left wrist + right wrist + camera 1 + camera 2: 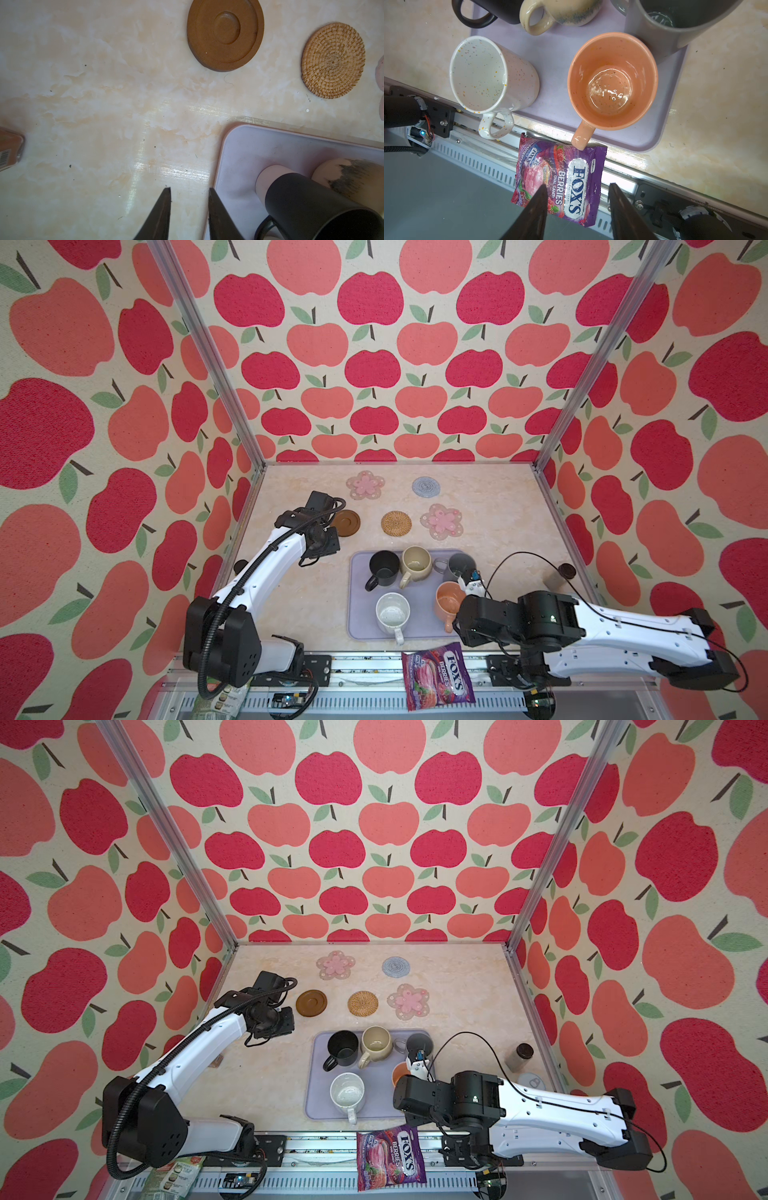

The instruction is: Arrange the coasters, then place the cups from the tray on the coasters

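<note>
Five coasters lie on the table in both top views: a pink flower coaster (365,485), a grey-blue knit coaster (426,487), a dark brown disc (347,522), a tan rattan round (396,524) and a second pink flower (441,521). On the lavender tray (357,614) stand the black cup (384,568), beige cup (417,564), grey cup (459,566), speckled white cup (392,612) and orange cup (449,599). My left gripper (189,188) hangs open and empty over bare table beside the tray's corner (245,149). My right gripper (577,184) is open and empty above the table's front rail, short of the orange cup (612,81).
A purple candy bag (438,674) lies on the front rail below the tray. A small brown-lidded jar (561,576) stands by the right wall. A brown barcoded object (10,151) sits near the left wall. A green packet (224,697) lies at the front left. Apple-patterned walls enclose three sides.
</note>
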Controlling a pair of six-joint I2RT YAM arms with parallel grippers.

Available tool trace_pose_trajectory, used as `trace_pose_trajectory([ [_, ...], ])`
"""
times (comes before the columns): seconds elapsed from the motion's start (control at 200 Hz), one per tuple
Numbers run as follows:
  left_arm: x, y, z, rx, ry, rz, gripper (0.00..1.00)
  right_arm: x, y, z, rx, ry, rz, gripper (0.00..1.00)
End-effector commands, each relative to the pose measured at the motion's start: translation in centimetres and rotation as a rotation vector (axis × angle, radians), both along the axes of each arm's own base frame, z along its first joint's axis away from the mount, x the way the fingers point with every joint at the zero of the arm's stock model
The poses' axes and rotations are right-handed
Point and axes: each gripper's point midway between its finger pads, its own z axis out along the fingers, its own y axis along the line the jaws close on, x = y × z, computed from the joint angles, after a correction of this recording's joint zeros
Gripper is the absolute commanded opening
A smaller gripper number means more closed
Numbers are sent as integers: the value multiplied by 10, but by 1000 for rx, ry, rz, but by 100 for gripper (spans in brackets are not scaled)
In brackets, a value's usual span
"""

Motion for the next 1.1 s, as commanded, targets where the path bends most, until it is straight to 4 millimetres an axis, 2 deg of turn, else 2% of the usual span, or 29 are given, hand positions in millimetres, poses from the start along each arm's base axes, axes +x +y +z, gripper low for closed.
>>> trace_pose_trajectory([
  [0.0,-1,-1,8,-17,-18,0,33,0,-3,1,-1,-8,-12,50],
  [0.15,0,-4,8,-33,-14,0,33,-1,-6,-12,-72,1,-11,50],
  [0.455,3,-9,11,-57,-21,-10,34,8,5,-33,-43,19,-62,47],
  [0.785,1,-8,4,-55,-10,-12,34,8,23,-51,-70,76,-44,47],
  [1.091,0,-5,0,-70,-7,-10,34,9,15,-65,-148,98,-83,47],
])
